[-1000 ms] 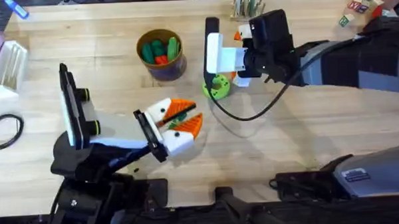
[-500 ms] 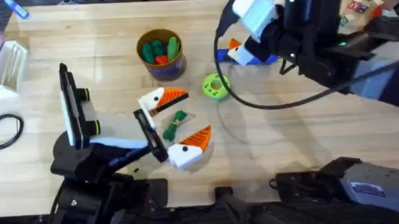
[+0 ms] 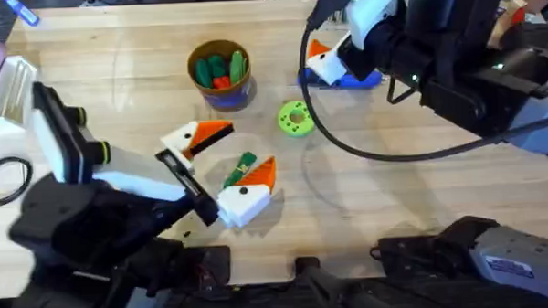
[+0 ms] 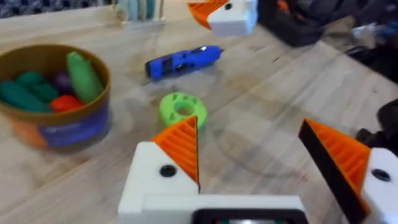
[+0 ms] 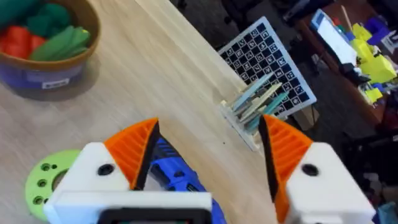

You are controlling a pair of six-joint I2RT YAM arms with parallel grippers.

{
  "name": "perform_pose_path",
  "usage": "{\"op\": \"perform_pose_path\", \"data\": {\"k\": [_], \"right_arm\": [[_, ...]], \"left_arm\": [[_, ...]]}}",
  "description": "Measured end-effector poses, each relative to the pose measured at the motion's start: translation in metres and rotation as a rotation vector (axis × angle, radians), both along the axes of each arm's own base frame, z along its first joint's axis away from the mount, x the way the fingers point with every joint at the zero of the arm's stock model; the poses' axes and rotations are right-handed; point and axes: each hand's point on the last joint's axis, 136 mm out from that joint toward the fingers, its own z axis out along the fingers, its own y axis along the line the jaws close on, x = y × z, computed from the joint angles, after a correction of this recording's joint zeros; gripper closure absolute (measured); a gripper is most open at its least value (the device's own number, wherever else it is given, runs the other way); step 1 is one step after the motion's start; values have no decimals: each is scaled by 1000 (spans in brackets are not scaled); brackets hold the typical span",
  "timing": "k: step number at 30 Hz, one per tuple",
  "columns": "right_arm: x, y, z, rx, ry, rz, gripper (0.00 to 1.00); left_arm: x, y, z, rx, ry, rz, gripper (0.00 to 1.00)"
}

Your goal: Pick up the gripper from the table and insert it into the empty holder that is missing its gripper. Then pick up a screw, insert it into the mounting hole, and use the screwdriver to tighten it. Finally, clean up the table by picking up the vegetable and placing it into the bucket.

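The vegetable (image 3: pixel 241 166), a small dark green knotted toy, lies on the table (image 3: pixel 422 195) near its middle, a little toward the near edge. The left gripper (image 3: pixel 223 167) is held above it with its two white, orange-padded fingers spread wide. The vegetable lies below the raised fingers, not against either pad. This looks like a set-up for closing on the vegetable and carrying it away.

The bucket (image 3: pixel 224 97), blue-sided with a tan rim, stands toward the far edge, left of centre, near enough for a short carry. It already holds green and red toy pieces.

A lime green ring (image 3: pixel 296 118) lies on the table between the bucket and the screwdriver (image 3: pixel 359 79).

The blue screwdriver lies flat near the far edge, right of centre. The right gripper (image 3: pixel 347 34) hangs over it, fingers spread apart and holding nothing. The right wrist view shows the screwdriver's blue body between them.
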Motion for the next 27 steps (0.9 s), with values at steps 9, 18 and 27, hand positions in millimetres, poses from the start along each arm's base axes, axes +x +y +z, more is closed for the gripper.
{"op": "perform_pose_path", "data": {"k": [9,18,27], "right_arm": [[-4,8,1,4,-1,21,63],[-4,8,1,5,-1,21,64],[-3,8,1,4,-1,21,63]], "left_arm": [[12,36,-29,293,369,177,13],[42,46,-84,463,675,206,13],[37,38,-128,576,843,147,13]]}}
